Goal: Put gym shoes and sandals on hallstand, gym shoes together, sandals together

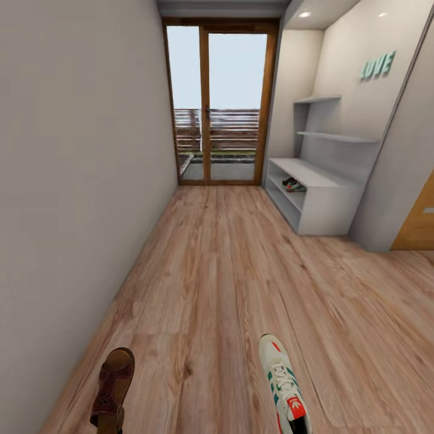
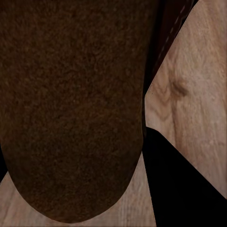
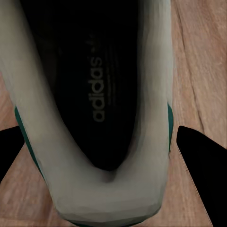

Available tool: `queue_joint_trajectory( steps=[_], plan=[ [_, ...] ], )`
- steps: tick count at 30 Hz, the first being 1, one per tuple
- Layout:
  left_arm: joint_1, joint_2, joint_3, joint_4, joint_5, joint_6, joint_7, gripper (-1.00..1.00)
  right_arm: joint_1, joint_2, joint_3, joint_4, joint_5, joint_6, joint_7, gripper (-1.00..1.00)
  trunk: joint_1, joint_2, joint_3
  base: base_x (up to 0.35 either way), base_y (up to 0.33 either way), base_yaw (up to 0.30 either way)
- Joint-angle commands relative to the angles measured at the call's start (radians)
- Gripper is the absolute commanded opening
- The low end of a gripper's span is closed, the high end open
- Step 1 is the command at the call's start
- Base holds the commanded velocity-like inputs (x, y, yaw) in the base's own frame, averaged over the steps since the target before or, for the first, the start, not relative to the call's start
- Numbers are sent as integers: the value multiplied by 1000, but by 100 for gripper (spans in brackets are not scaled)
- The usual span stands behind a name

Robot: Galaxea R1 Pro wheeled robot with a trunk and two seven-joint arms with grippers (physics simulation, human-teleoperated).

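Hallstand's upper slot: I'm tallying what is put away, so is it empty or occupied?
Occupied. In the head view the hallstand has a gym shoe lying inside its upper slot; whether a second sits behind it, cannot tell.

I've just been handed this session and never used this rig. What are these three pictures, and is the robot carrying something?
The big picture comes from the robot's head camera, looking down a corridor with a wood floor towards a glass door. At the bottom a brown sandal is on the left-arm side and a white sneaker on the right-arm side. The grey shoe rack on the right already has footwear on its upper shelf. The other two pictures are wrist cameras: the left one looks closely at the sandal, the right one into the sneaker's heel opening. Both shoes look carried, though the fingers' grip isn't clear.
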Motion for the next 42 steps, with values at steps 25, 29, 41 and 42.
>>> queue_joint_trajectory(
  steps=[25,29,41,42],
  plan=[
    [-1,-1,9,0,-12,-3,-6,-100,0,1,-8,-1,6,-2,10,-100,0,0,-1,340,0,0],
    [-1,-1,9,0,-12,-3,-6,-100,0,1,-8,-1,5,-2,9,-100,0,0,-1,340,0,0],
    [-1,-1,9,0,-12,-3,-6,-100,0,1,-11,-1,6,-2,10,-100,0,0,-1,340,0,0],
    [-1,-1,9,0,-12,-3,-6,-100,0,1,-11,-1,6,-2,10,-100,0,0,-1,340,0,0]
  ],
)
